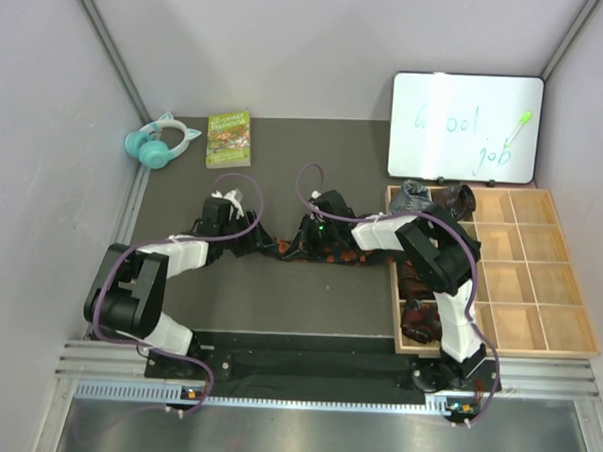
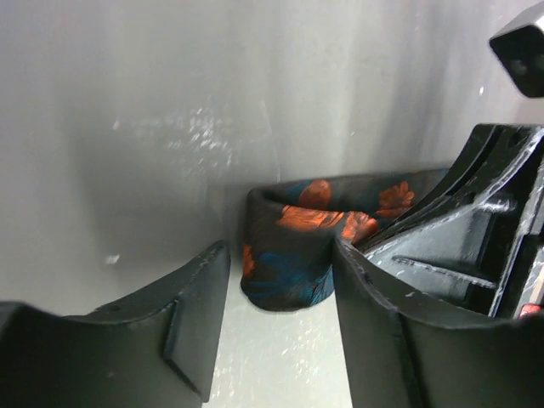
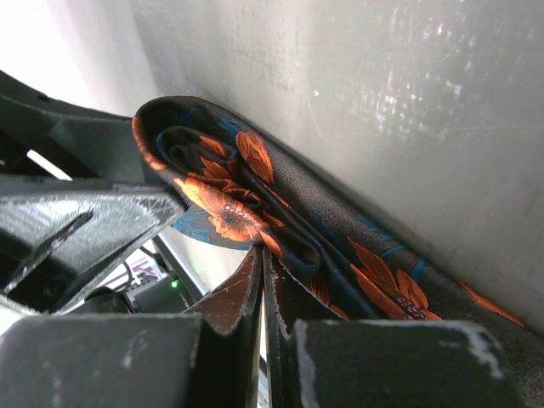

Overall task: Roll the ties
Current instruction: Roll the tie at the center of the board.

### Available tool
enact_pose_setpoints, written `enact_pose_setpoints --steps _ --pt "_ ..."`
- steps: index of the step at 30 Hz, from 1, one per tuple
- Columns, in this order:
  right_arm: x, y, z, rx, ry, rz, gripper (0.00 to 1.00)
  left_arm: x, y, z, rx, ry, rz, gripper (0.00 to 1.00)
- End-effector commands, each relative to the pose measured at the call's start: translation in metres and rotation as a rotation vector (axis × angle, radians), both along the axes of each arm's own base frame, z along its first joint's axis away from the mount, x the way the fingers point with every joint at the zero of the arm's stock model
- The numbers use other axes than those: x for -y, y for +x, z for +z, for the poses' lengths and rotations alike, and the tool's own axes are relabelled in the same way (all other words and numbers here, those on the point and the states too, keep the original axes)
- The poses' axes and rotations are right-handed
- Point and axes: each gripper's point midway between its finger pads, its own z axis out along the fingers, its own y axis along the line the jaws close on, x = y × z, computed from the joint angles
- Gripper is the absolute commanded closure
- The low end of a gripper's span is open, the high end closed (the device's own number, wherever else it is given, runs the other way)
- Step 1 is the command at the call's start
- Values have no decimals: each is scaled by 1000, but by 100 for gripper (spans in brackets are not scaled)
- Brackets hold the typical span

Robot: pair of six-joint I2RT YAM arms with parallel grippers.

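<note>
A black tie with orange-red leaf blotches (image 1: 345,256) lies in a strip on the dark mat, running from the middle towards the tray. Its left end is folded into a loose loop (image 2: 289,229). My left gripper (image 1: 253,242) (image 2: 279,252) stands open low over the table, and the loop's end sits just between its fingertips, touching the right finger (image 2: 365,289). From the right, my right gripper (image 1: 299,248) (image 3: 262,255) is shut with its tips pinching the fabric of that loop (image 3: 221,204). Rolled ties sit in the tray: one grey (image 1: 413,198), one dark brown (image 1: 461,201), two maroon (image 1: 416,316).
The wooden compartment tray (image 1: 496,352) fills the right side of the table. At the back stand a whiteboard (image 1: 466,128), a green book (image 1: 228,138) and teal cat-ear headphones (image 1: 163,142). Grey walls close in on both sides.
</note>
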Motion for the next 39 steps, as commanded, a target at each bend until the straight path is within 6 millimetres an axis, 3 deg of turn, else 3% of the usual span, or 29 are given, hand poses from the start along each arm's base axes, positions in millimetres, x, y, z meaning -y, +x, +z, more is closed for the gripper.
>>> enact_pose_setpoints --steps 1,3,4,8,13,19,25,35,39 --pt "5 6 -15 9 -31 -11 100 4 2 -12 -26 2 -39 45" --pt "5 5 -16 9 -32 -10 100 5 2 -15 -35 -2 -48 51" --pt "5 5 -16 10 -34 -8 100 6 2 -16 -42 -7 -50 61" --pt "5 6 -15 11 -31 -9 100 6 3 -14 -29 -6 -52 84" --pt "3 17 1 27 -26 4 100 -12 1 -3 -36 73 50 99" --pt "12 37 51 129 -31 -1 94 -43 1 20 -42 230 150 100" --pt "12 35 87 172 7 -2 92 -56 1 33 -26 333 170 100" --pt "2 23 91 172 27 9 91 -77 -3 54 -25 602 171 100" --pt "11 21 90 175 2 2 91 -76 -1 63 -15 716 150 100"
